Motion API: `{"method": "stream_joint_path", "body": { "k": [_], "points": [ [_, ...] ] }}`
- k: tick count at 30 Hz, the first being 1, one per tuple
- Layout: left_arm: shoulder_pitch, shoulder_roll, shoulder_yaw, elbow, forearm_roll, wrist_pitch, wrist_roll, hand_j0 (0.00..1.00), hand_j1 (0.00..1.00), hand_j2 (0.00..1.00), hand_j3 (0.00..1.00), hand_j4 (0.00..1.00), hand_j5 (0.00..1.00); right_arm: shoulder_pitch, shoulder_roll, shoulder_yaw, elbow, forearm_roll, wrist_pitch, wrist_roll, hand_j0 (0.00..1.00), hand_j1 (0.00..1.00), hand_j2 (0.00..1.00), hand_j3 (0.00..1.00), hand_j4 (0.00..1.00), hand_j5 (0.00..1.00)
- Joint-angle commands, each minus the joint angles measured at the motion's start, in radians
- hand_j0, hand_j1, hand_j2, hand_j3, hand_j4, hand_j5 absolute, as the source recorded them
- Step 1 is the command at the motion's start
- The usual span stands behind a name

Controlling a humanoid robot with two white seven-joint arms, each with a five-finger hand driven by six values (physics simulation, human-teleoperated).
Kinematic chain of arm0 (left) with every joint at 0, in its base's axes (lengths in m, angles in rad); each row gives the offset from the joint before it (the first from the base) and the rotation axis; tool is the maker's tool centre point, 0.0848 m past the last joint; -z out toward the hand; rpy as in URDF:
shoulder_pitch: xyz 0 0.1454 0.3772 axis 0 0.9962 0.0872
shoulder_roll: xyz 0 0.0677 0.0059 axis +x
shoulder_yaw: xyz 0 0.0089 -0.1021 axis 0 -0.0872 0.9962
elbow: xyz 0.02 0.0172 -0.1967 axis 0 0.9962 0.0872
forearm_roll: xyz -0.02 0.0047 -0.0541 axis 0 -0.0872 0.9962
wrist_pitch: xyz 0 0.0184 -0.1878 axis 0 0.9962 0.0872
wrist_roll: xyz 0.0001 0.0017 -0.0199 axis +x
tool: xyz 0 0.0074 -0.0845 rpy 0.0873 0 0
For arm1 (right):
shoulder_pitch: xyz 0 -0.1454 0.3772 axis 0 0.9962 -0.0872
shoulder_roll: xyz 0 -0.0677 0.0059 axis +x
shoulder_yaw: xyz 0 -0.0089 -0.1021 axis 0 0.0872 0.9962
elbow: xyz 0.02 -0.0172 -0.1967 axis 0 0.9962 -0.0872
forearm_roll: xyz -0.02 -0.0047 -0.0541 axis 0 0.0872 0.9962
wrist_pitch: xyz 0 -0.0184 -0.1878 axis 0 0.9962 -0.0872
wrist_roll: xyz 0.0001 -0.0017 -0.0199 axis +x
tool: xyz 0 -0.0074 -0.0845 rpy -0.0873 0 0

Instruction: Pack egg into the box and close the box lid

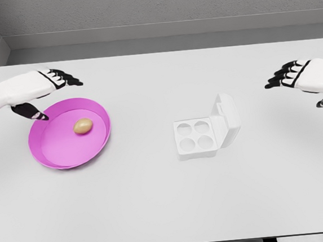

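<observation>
White and matte, the table (pixel 169 211) fills nearly the whole view, a broad flat slab with a grey wall behind its far edge. Toward its left edge sits a magenta plate (pixel 51 156), round and shallow with a raised smooth rim, looking like glossy plastic. Right of the table's centre lies the white box (pixel 194 136), a small square tray with four round cups, all of them vacant; its rounded lid (pixel 227 118) is hinged on the right side and stands open, tilted up and away from the tray.

The left hand (pixel 34 89), white shell with black finger segments, hovers over the far-left part of the table, just above the plate's far rim. Its fingers (pixel 67 79) are stretched out and pointing right, the thumb (pixel 32 112) hanging down over the plate's edge; it holds nothing. The right hand (pixel 302 77) floats near the table's right edge, well apart from the box, its fingers loosely extended toward the left and likewise unladen.

The egg (pixel 83 125), tan and smooth, lies on the plate's flat floor, somewhat toward the rim nearest the box. It rests on its side, its long axis running roughly left to right with a slight tilt, the right end a little farther away. Which end is the narrower I cannot tell.
</observation>
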Motion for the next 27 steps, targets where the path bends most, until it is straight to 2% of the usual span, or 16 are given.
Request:
{"method": "stream_joint_path", "body": {
  "k": [1, 3, 9, 13, 27],
  "points": [
    [0.000, -0.020, -0.030, -0.007, 0.001, 0.002, 0.000, 1.00, 1.00, 1.00, 1.00, 1.00, 1.00, -0.002, -0.001, 0.034, -0.041, -0.005, 0.003, 0.000, 1.00, 1.00, 1.00, 1.00, 1.00, 1.00],
    [0.003, -0.028, -0.059, -0.005, -0.002, 0.002, -0.001, 1.00, 1.00, 1.00, 1.00, 1.00, 1.00, 0.000, -0.001, 0.044, -0.074, -0.004, 0.003, 0.000, 1.00, 1.00, 1.00, 1.00, 1.00, 1.00],
    [0.008, -0.019, -0.104, -0.012, -0.001, 0.002, -0.044, 1.00, 1.00, 1.00, 1.00, 1.00, 1.00, -0.002, 0.002, 0.080, -0.074, -0.004, 0.003, 0.000, 1.00, 1.00, 1.00, 1.00, 1.00, 1.00],
    [0.011, -0.026, -0.105, -0.013, -0.001, 0.002, -0.086, 0.91, 0.91, 0.91, 0.91, 0.91, 0.91, 0.000, 0.002, 0.106, -0.074, 0.000, 0.003, 0.000, 1.00, 1.00, 1.00, 1.00, 1.00, 1.00],
    [0.005, -0.049, -0.105, -0.002, -0.022, 0.002, -0.087, 0.91, 0.91, 0.91, 0.91, 0.91, 0.91, -0.002, 0.002, 0.130, -0.076, 0.019, 0.003, 0.000, 1.00, 1.00, 1.00, 1.00, 1.00, 1.00]
  ]
}}
